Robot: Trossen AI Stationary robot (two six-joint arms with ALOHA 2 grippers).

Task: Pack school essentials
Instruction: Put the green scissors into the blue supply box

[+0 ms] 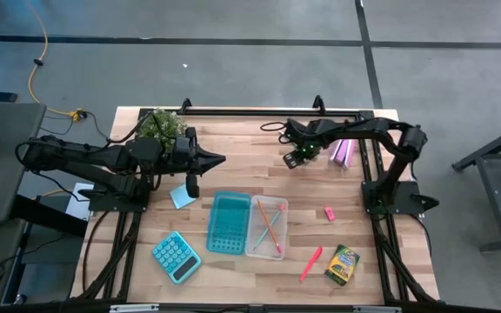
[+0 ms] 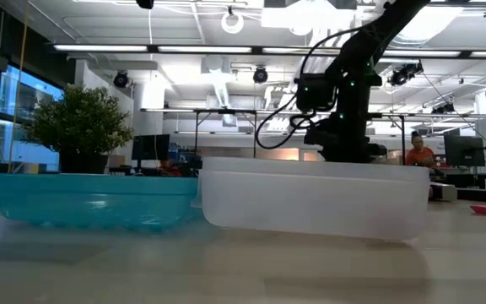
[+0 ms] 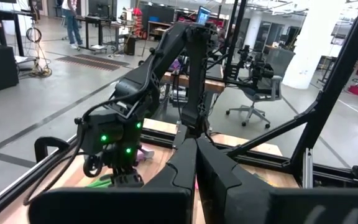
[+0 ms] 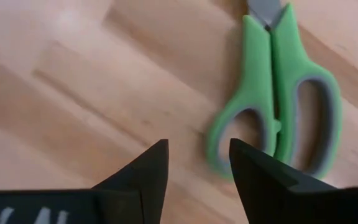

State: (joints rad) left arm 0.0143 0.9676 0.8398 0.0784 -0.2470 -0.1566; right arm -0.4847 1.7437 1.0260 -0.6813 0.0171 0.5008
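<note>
Only the right wrist view showed the right gripper (image 4: 197, 165) with its fingers parted and holding nothing, just beside the green-handled scissors (image 4: 278, 99) lying on the table (image 4: 73, 81). Farther off, the overhead view showed the left gripper (image 1: 218, 159) clenched, empty.

No legible text anywhere.

My right jaws (image 1: 296, 159) hang low over the far part of the worktop (image 1: 233, 148), just beside the pink-and-purple tube-like item (image 1: 344, 152). My left jaws (image 1: 216, 159) point toward them from beside the plant (image 1: 161, 124). Nearer, the teal tray (image 1: 229, 222) touches the clear tray (image 1: 266, 228) holding thin pencils (image 1: 270, 228). Calculator (image 1: 176, 256), note pad (image 1: 181, 196), eraser (image 1: 329, 213), marker (image 1: 310, 263) and crayon box (image 1: 343, 264) lie scattered.
</note>
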